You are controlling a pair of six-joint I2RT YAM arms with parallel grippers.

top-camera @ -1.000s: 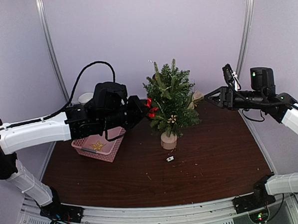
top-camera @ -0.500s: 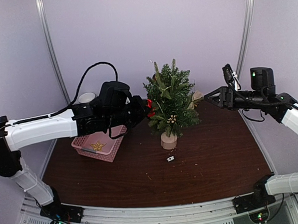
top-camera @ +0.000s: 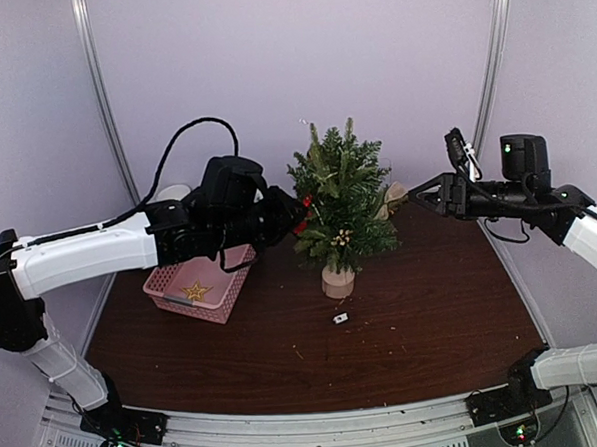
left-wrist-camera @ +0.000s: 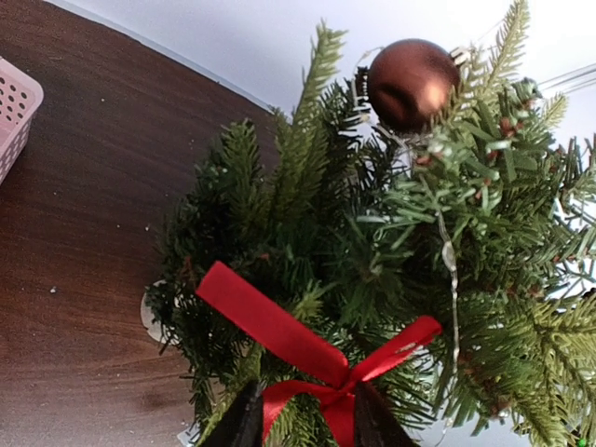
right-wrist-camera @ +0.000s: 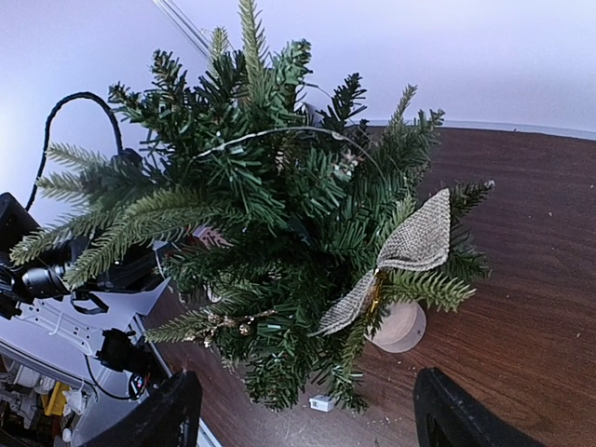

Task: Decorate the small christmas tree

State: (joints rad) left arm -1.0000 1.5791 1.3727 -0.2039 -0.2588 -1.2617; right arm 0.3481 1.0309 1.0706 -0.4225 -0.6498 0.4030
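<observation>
One small christmas tree [top-camera: 339, 196] stands upright, tip up; right hand [top-camera: 414, 195] wide, left hand [top-camera: 290, 220] grip unclear.

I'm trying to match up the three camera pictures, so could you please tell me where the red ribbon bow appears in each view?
Top external: the red bow sits on the left side of the small christmas tree, about mid-height.
Left wrist: the bow is at bottom centre, in front of the branches.
Right wrist: not visible; this camera sees the tree's other side.
Shared landmark: the small christmas tree, in all three.
</observation>
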